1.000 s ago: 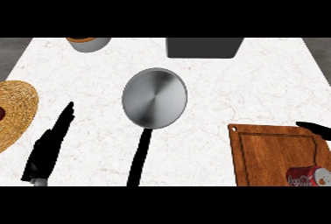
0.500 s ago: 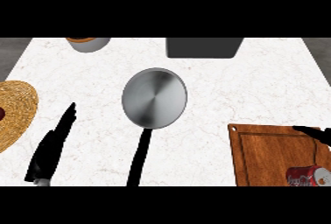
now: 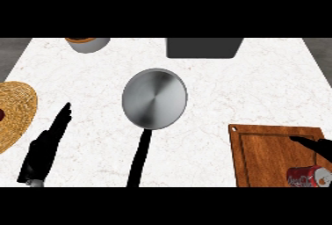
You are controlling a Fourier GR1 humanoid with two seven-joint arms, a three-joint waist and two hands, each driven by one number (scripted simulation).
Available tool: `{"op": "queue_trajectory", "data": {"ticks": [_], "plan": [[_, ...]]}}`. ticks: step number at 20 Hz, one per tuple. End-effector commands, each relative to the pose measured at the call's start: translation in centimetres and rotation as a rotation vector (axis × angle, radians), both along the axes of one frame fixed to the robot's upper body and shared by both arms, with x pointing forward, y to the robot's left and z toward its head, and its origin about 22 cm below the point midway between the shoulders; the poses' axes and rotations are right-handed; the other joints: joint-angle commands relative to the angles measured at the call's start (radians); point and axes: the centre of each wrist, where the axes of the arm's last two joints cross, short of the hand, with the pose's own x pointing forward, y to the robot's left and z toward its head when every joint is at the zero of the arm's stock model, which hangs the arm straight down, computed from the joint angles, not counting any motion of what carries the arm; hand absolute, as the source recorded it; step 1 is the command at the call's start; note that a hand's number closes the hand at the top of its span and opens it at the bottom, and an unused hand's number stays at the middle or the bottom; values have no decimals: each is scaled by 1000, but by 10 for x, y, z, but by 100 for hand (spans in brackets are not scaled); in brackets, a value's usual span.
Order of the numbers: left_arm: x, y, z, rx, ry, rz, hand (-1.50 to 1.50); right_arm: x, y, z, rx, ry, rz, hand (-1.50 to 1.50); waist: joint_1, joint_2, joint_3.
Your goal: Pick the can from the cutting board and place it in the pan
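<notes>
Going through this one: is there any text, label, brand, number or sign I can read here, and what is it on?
Nothing can be read in this view.
can, lying on the cutting board: white markings on its red side, too blurred to read.
pan: no text shows.
cutting board: no text shows.

We see the can [image 3: 310,176] lying on the cutting board [image 3: 266,147], R robot hand [image 3: 316,144] near it, fingers straight; pan [image 3: 154,98] mid-tabletop [image 3: 259,92]; L robot hand [image 3: 45,149] open.
</notes>
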Motion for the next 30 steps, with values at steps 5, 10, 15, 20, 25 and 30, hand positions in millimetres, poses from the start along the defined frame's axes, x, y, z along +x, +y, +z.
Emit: {"op": "queue_trajectory", "data": {"ticks": [5, 10, 15, 20, 25, 30], "plan": [[7, -16, 10, -3, -16, 0, 0, -7, 0, -37, -59, 44, -7, -150, -2, 0, 0], [-4, -13, -10, -10, 2, -10, 0, -3, -15, -37, -47, 54, -18, -150, -1, 0, 0], [6, -11, 6, 22, -1, 2, 0, -1, 3, -59, 31, -37, -30, 150, 0, 0, 1], [16, -11, -9, -4, 2, 13, 0, -16, -7, -54, 99, 4, -57, 150, -7, 0, 0], [5, -11, -3, -1, 5, -14, 0, 7, 42, -60, 65, -95, -70, 150, 3, 0, 0], [4, -21, -1, -10, -1, -13, 0, 43, 83, -70, -84, -270, -27, 150, 18, 2, 1]]}}
